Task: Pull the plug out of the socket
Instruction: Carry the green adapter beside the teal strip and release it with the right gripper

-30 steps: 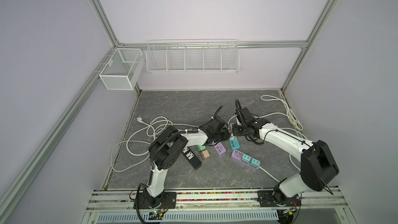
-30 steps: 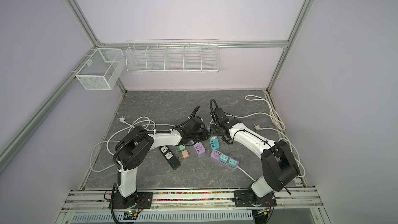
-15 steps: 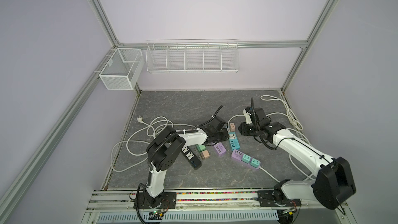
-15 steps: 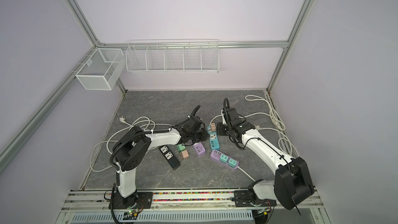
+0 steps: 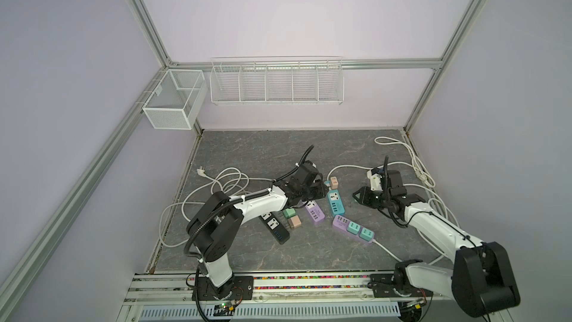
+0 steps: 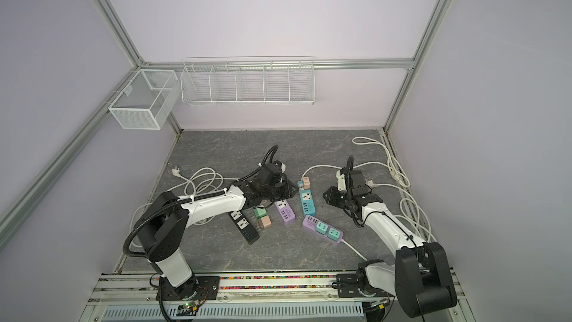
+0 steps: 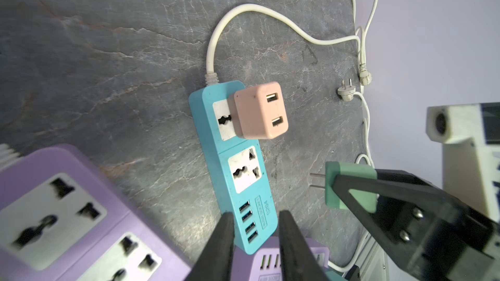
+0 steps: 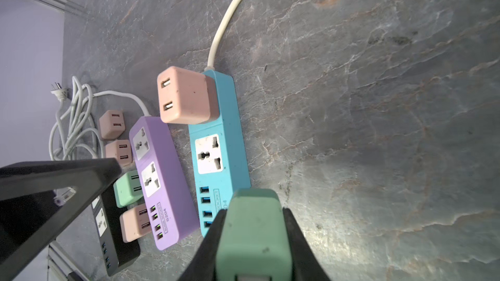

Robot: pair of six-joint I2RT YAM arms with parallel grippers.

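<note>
A: Room to move?
B: The back half of the grey marbled surface (image 5: 263,150) is bare. The clutter sits mid-front. There's a white cord coil (image 8: 71,131) by the left edge and a long white cord (image 5: 416,167) along the right edge.
A: Plug?
B: The mint-green two-prong plug block (image 8: 253,239) is out of the socket and clamped in the right hand (image 5: 359,197), prongs free in the air. It's over bare surface, right of the teal power strip (image 5: 335,202) and clear of it.
A: Left hand?
B: The left hand (image 7: 255,216) is left of the teal strip and clear of it, with a narrow gap between its black fingers. They hold nothing.
A: Count.
B: Four strips: the teal one, a purple strip by the left hand (image 5: 314,213), a purple strip nearer the front (image 5: 340,222) and a black strip (image 5: 275,229).
Four pink blocks: a plugged pink block (image 7: 259,110) at the teal strip's cord end, and three loose pink blocks (image 8: 111,124) (image 8: 119,152) (image 8: 135,223).
Four mint blocks: the held one, a loose mint block (image 8: 127,187) between the black strip and a purple strip, and two plugged mint blocks (image 5: 353,227) (image 5: 366,233) on the front purple strip.
</note>
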